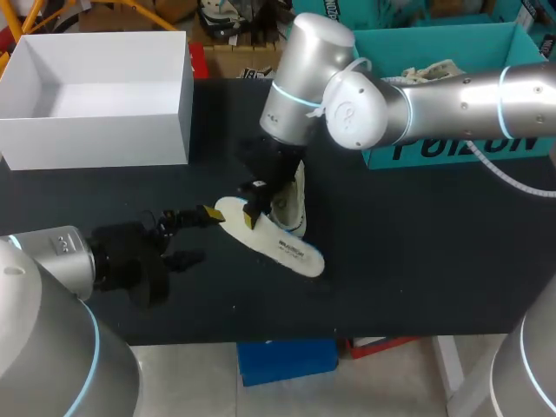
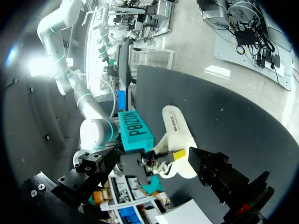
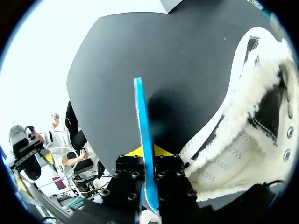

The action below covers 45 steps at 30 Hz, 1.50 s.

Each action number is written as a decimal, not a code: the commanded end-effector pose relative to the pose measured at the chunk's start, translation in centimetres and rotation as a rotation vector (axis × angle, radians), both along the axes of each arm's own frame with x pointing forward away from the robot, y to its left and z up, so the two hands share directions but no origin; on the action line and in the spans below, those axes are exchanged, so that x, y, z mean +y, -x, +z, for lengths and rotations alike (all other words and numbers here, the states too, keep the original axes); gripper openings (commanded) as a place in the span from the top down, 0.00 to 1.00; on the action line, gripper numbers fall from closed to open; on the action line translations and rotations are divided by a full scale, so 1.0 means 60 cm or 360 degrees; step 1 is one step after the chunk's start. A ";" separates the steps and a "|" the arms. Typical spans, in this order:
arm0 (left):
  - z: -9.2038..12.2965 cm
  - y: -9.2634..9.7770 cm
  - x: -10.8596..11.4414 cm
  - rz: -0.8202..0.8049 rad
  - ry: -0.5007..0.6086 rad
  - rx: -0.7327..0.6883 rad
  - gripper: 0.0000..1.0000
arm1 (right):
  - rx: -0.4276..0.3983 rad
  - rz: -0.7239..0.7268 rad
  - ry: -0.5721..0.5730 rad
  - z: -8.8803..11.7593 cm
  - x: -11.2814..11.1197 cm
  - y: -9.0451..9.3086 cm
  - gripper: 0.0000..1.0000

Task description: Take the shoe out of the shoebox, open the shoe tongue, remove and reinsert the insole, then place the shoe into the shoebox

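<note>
Fleece-lined white shoe (image 3: 243, 140) lies beside the right gripper (image 3: 148, 151), which pinches the thin, blue-backed insole (image 1: 287, 248). Left gripper (image 1: 201, 236) is spread, both tips clear of the insole's rounded end.

Holding the right arm (image 1: 452, 100) in from the right side, elbow bent, wrist aiming steeply downward. Pinching the insole (image 1: 291, 250) edge-on between both fingers of the right tool (image 3: 148, 154). Holding the left arm (image 1: 52, 261) low at the near left, presenting the left tool (image 1: 198, 236) with fingers apart.
</note>
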<state>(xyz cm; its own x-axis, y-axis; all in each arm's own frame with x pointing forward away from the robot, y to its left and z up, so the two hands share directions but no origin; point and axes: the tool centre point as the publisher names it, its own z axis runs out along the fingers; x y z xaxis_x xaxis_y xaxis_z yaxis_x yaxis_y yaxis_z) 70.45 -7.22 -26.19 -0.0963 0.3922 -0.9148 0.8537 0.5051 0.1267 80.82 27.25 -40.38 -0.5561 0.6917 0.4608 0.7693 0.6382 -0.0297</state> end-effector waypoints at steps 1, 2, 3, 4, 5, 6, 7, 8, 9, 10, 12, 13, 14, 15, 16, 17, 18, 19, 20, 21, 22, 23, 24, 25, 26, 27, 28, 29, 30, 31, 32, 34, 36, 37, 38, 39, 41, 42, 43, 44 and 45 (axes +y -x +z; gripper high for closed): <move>0.000 0.004 0.000 0.0006 -0.0002 -0.0006 0.00 | -0.0002 0.0010 -0.0004 0.008 -0.002 0.000 1.00; 0.000 0.004 0.000 0.0006 -0.0002 -0.0006 0.00 | -0.0002 0.0015 -0.0008 0.012 -0.002 -0.002 1.00; 0.000 0.004 0.000 0.0006 -0.0002 -0.0006 0.00 | 0.0001 0.0010 -0.0040 0.017 -0.002 -0.003 1.00; 0.000 0.004 0.000 0.0006 -0.0002 -0.0006 0.00 | 0.0005 0.0007 -0.0065 0.021 -0.001 -0.005 1.00; 0.000 0.004 0.000 0.0006 -0.0002 -0.0006 0.00 | 0.0006 0.0012 -0.0078 0.025 -0.001 -0.006 1.00; 0.000 0.004 0.000 0.0006 -0.0002 -0.0006 0.00 | 0.0007 0.0019 -0.0084 0.034 0.001 -0.007 1.00; 0.000 0.004 0.000 0.0006 -0.0002 -0.0006 0.00 | 0.0008 0.0021 -0.0084 0.040 0.001 -0.008 1.00; 0.000 0.004 0.000 0.0006 -0.0002 -0.0006 0.00 | 0.0003 0.0018 -0.0107 0.046 0.000 -0.010 1.00; 0.000 0.004 0.000 0.0006 -0.0002 -0.0006 0.00 | -0.0004 0.0004 -0.0137 0.055 -0.001 -0.012 1.00; 0.000 0.004 0.000 0.0006 -0.0002 -0.0006 0.00 | -0.0015 -0.0009 -0.0154 0.064 -0.003 -0.014 1.00; 0.000 0.004 0.000 0.0006 -0.0002 -0.0006 0.00 | -0.0033 -0.0033 -0.0218 0.084 -0.007 -0.020 1.00; 0.000 0.004 0.000 0.0006 -0.0002 -0.0006 0.00 | -0.0042 -0.0045 -0.0236 0.093 -0.008 -0.022 1.00; 0.000 0.004 0.000 0.0006 -0.0002 -0.0006 0.00 | -0.0051 -0.0057 -0.0255 0.102 -0.010 -0.024 1.00; 0.000 0.004 0.000 0.0006 -0.0002 -0.0006 0.00 | -0.0055 -0.0072 -0.0290 0.111 -0.013 -0.026 1.00; 0.000 0.004 0.000 0.0006 -0.0002 -0.0006 0.00 | -0.0065 -0.0084 -0.0319 0.120 -0.014 -0.028 1.00; 0.000 0.004 0.000 0.0006 -0.0002 -0.0006 0.00 | -0.0063 -0.0091 -0.0332 0.127 -0.016 -0.030 1.00; 0.000 0.004 0.000 0.0006 -0.0002 -0.0006 0.00 | -0.0068 -0.0101 -0.0356 0.135 -0.017 -0.032 1.00; 0.000 0.004 0.000 0.0006 -0.0002 -0.0006 0.00 | -0.0066 -0.0118 -0.0381 0.142 -0.018 -0.034 1.00; 0.000 0.004 0.000 0.0006 -0.0002 -0.0006 0.00 | -0.0056 -0.0144 -0.0416 0.148 -0.020 -0.036 1.00; 0.000 0.004 0.000 0.0006 -0.0002 -0.0006 0.00 | -0.0066 -0.0155 -0.0470 0.155 -0.021 -0.037 1.00; 0.000 0.004 0.000 0.0006 -0.0002 -0.0006 0.00 | -0.0061 -0.0181 -0.0514 0.161 -0.021 -0.038 1.00; 0.000 0.004 0.000 0.0006 -0.0002 -0.0006 0.00 | -0.0065 -0.0199 -0.0548 0.166 -0.021 -0.039 1.00; 0.000 0.004 0.000 0.0006 -0.0002 -0.0006 0.00 | -0.0076 -0.0200 -0.0602 0.172 -0.021 -0.040 1.00; 0.000 0.004 0.000 0.0006 -0.0002 -0.0006 0.00 | -0.0067 -0.0216 -0.0625 0.178 -0.020 -0.040 1.00; 0.000 0.004 0.000 0.0006 -0.0002 -0.0006 0.00 | -0.0072 -0.0230 -0.0650 0.183 -0.019 -0.039 1.00; 0.000 0.004 0.000 0.0006 -0.0002 -0.0006 0.00 | -0.0087 -0.0231 -0.0692 0.189 -0.018 -0.038 1.00; 0.000 0.004 0.000 0.0006 -0.0002 -0.0006 0.00 | -0.0089 -0.0233 -0.0712 0.194 -0.018 -0.039 1.00; 0.000 0.004 0.000 0.0006 -0.0002 -0.0006 0.00 | -0.0098 -0.0239 -0.0727 0.198 -0.017 -0.039 1.00; 0.000 0.004 0.000 0.0006 -0.0002 -0.0006 0.00 | -0.0105 -0.0238 -0.0739 0.201 -0.018 -0.042 1.00; 0.000 0.004 0.000 0.0006 -0.0002 -0.0006 0.00 | -0.0098 -0.0248 -0.0754 0.203 -0.018 -0.043 1.00; 0.000 0.004 0.000 0.0006 -0.0002 -0.0006 0.00 | -0.0099 -0.0256 -0.0777 0.206 -0.020 -0.044 1.00; 0.000 0.004 0.000 0.0006 -0.0002 -0.0006 0.00 | -0.0114 -0.0265 -0.0833 0.212 -0.023 -0.044 1.00; 0.000 0.004 0.000 0.0006 -0.0002 -0.0006 0.00 | -0.0127 -0.0282 -0.0898 0.214 -0.028 -0.045 1.00; 0.000 0.004 0.000 0.0006 -0.0002 -0.0006 0.00 | -0.0128 -0.0287 -0.0919 0.215 -0.030 -0.045 1.00; 0.000 0.004 0.000 0.0006 -0.0002 -0.0006 0.00 | -0.0128 -0.0298 -0.0941 0.215 -0.032 -0.044 1.00; 0.000 0.004 0.000 0.0006 -0.0002 -0.0006 0.00 | -0.0131 -0.0305 -0.0963 0.215 -0.034 -0.044 1.00; 0.000 0.004 0.000 0.0006 -0.0002 -0.0006 0.00 | -0.0126 -0.0332 -0.0992 0.215 -0.039 -0.043 1.00; 0.000 0.004 0.000 0.0006 -0.0002 -0.0006 0.00 | -0.0123 -0.0347 -0.1009 0.214 -0.042 -0.043 1.00; 0.000 0.004 0.000 0.0006 -0.0002 -0.0006 0.00 | -0.0125 -0.0355 -0.1031 0.214 -0.044 -0.043 1.00; 0.000 0.004 0.000 0.0006 -0.0002 -0.0006 0.00 | -0.0113 -0.0373 -0.1046 0.214 -0.046 -0.043 1.00; 0.000 0.004 0.000 0.0006 -0.0002 -0.0006 0.00 | -0.0099 -0.0385 -0.1052 0.213 -0.048 -0.043 1.00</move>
<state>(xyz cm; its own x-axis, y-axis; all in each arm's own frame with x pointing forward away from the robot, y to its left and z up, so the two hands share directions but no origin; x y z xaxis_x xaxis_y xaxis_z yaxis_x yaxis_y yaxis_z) 70.45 -7.22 -26.19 -0.0962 0.3921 -0.9149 0.8537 0.5051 0.1267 83.77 24.95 -27.14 -0.4670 0.4013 0.7879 0.8653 0.3908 0.3138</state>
